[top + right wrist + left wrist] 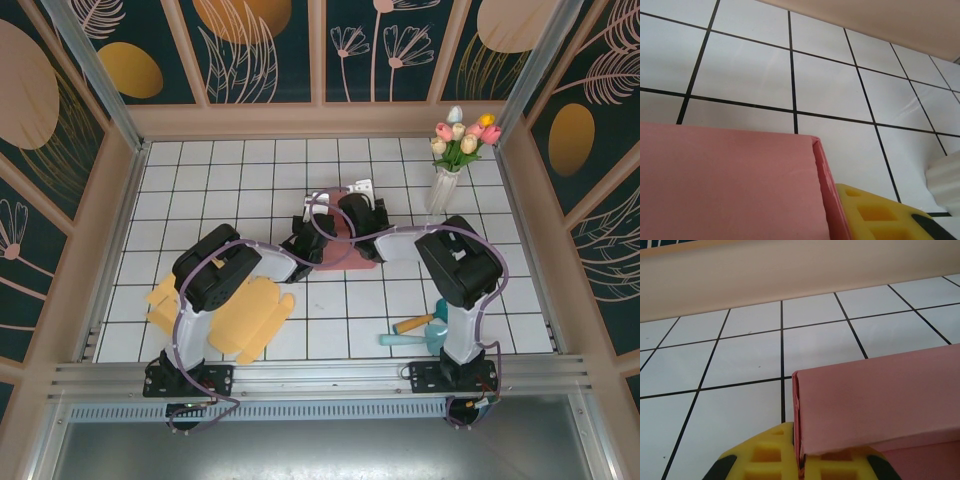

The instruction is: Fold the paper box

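- An aluminium rail (320,375) is being seen along the near edge, with both arm bases bolted to it.
- The work surface is being formed by a white tiled table (250,180) crossed by black grid lines. It is being enclosed by beige walls carrying dark floral panels (250,50).
- A flat yellow cardboard blank (250,320) is being left lying just beside the left base, and a teal and orange toy hammer (415,328) near the right base.
- The pink paper box (335,255) is being kept at the table's middle, between the left gripper (300,245) and the right gripper (362,225), both at its edges.
- In the wrist views, a pink wall is being shown upright with a creased corner edge. The yellow left finger pad (772,452) is lying against its foot, and the yellow right finger pad (875,212) is lying beside the other corner.
- The left gripper is pinching the wall, but whether the right gripper is spread or pinching it cannot be told.
- A white vase (443,188) of tulips (462,135) is being kept at the far right.
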### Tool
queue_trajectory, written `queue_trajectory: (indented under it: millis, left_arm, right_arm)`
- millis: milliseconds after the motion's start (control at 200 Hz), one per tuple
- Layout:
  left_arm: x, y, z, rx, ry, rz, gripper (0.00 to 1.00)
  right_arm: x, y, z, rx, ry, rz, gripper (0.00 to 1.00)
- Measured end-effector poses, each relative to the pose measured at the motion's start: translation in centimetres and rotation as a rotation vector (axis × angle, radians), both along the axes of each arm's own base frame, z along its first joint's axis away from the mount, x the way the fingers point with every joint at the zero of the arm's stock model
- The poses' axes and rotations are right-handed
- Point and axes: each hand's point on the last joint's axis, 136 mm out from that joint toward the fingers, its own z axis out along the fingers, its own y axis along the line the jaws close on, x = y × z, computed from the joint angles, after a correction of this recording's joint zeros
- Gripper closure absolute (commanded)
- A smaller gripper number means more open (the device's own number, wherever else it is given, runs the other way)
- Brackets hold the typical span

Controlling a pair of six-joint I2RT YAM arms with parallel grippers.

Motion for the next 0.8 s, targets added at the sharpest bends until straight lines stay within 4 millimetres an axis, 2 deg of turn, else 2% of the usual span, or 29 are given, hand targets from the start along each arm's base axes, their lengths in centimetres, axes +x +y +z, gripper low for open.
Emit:
queue_trajectory:
  millis: [155, 340, 495, 666, 801]
  left_arm:
    - [0.0, 0.3, 0.0, 0.006, -0.001, 0.012, 1.00]
    - [0.1, 0.5, 0.0, 0.011, -0.002, 0.025, 1.00]
    - [0.1, 0.6, 0.0, 0.013, -0.003, 0.031, 1.00]
    - [0.1, 0.7, 0.0, 0.014, -0.004, 0.033, 1.00]
    - [0.1, 0.7, 0.0, 0.015, -0.003, 0.033, 1.00]
  right_arm:
    - [0.1, 0.7, -0.5, 0.075, 0.013, 0.029, 0.60]
    - [-1.0, 1.5, -2.9, 0.169, 0.079, 0.094, 0.56]
    - [-0.9, 2.3, -2.7, 0.230, 0.073, 0.117, 0.55]
    - [-0.5, 1.9, -2.4, 0.254, 0.043, 0.092, 0.56]
    - [-0.1, 0.8, -3.2, 0.209, 0.036, 0.034, 0.61]
